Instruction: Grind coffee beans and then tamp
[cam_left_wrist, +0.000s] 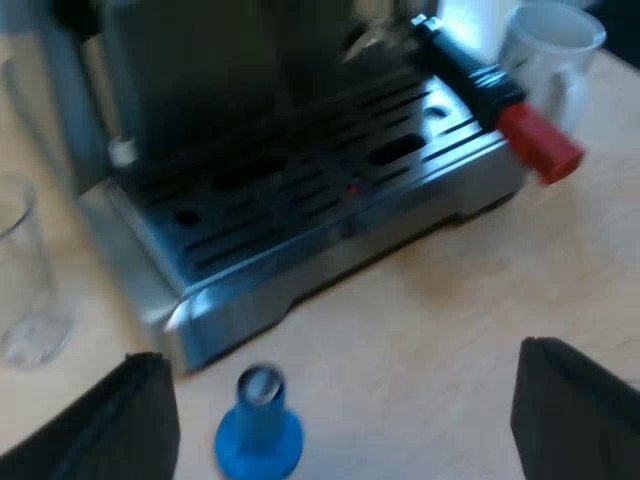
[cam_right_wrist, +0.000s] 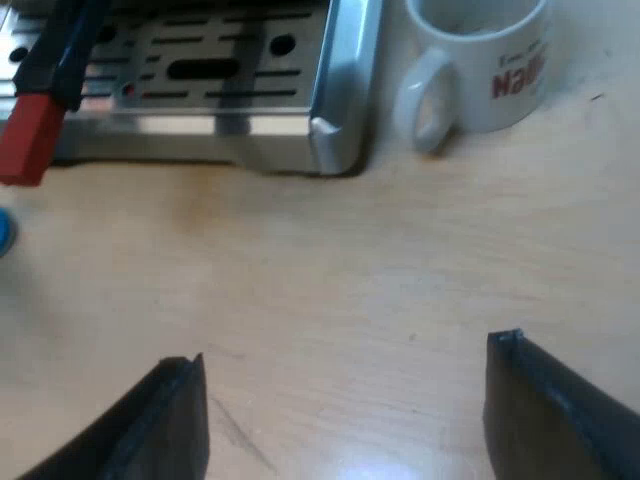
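Note:
The espresso machine (cam_left_wrist: 250, 150) stands on a wooden table, its slotted drip tray (cam_left_wrist: 330, 190) facing me. The metal holder is locked into the machine's front, its dark handle (cam_left_wrist: 465, 72) reaching out over the tray and ending in red (cam_left_wrist: 540, 145). A blue tamper (cam_left_wrist: 258, 425) stands upright on the table just before the tray. My left gripper (cam_left_wrist: 345, 425) is open above the table, with the tamper between its fingers but nearer one. My right gripper (cam_right_wrist: 345, 415) is open over bare wood, a short way from the tray's corner (cam_right_wrist: 335, 130); the red handle end (cam_right_wrist: 28, 138) pokes out past the tray.
A white mug (cam_right_wrist: 480, 65) with red lettering stands beside the tray's corner, its handle toward the tray. The same mug (cam_left_wrist: 550, 55) sits behind the holder's handle. A clear measuring glass (cam_left_wrist: 25, 290) stands by the machine's other side.

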